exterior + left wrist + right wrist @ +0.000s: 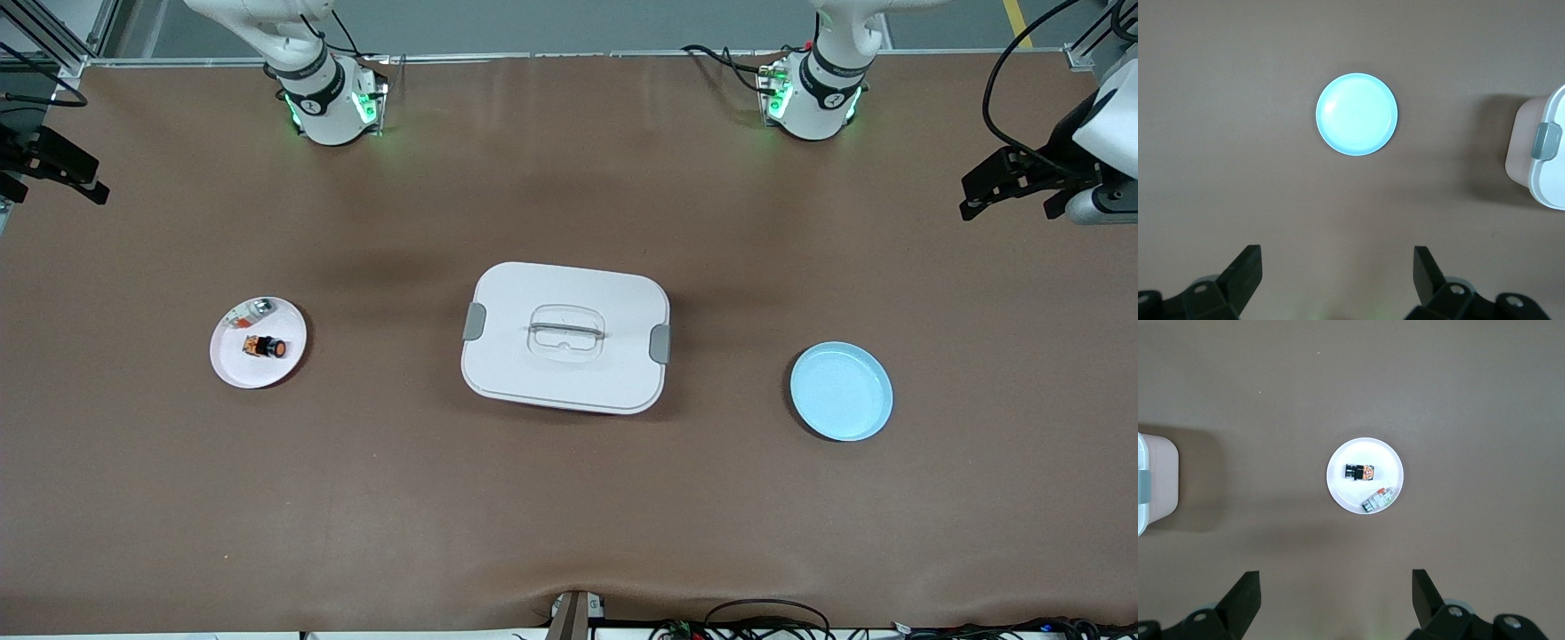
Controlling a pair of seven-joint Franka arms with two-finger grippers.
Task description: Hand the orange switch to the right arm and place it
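Observation:
The orange switch lies on its side on a small white plate toward the right arm's end of the table. Its body is black and its cap is orange. My right gripper hangs high over that end, open and empty, well clear of the plate. High over the left arm's end hangs my left gripper, also open and empty. Under it a light blue plate sits bare.
A small silver-and-white part with red marks shares the white plate with the switch. A large white lidded box with grey latches stands mid-table between the two plates. Brown table surface surrounds everything.

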